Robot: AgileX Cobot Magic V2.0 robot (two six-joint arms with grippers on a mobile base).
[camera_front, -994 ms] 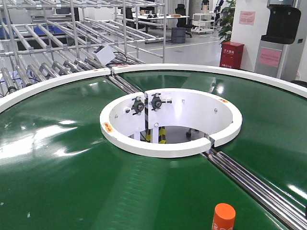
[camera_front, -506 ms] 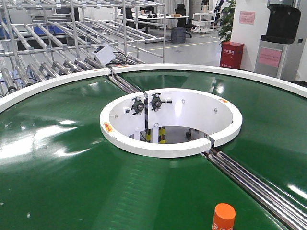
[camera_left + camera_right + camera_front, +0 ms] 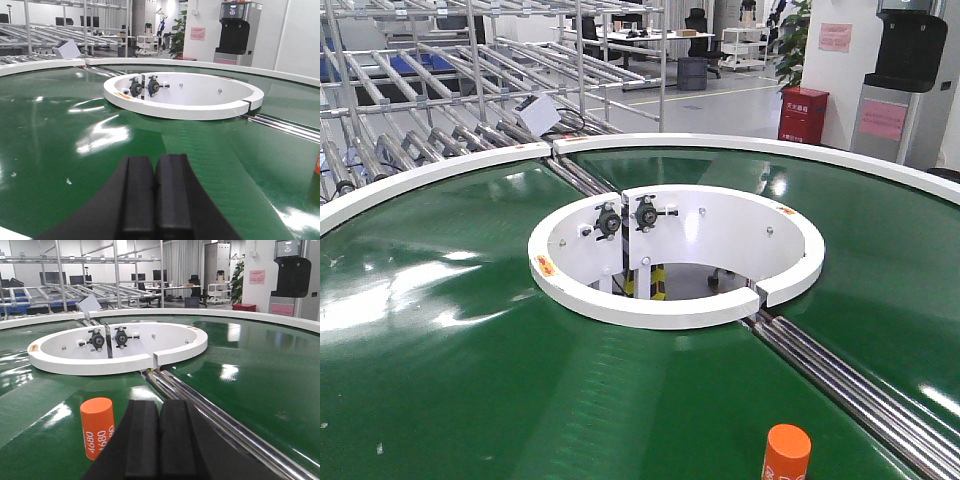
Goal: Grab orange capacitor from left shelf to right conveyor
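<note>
The orange capacitor [image 3: 98,427] stands upright on the glossy green belt of the right conveyor [image 3: 260,370], its white "4680" print facing my right wrist camera. My right gripper [image 3: 158,440] sits just beside it, to the capacitor's right and apart from it, with both black pads pressed flat together and nothing between them. My left gripper [image 3: 153,192] is likewise closed tight and empty, low over the belt; the capacitor [image 3: 317,165] shows only as an orange sliver at the far right edge of that view. From the front camera, the capacitor [image 3: 787,452] is at the bottom edge of the belt [image 3: 450,370], on the near side of the white circular hub [image 3: 675,255] and left of the metal rollers [image 3: 850,385] crossing the belt.
</note>
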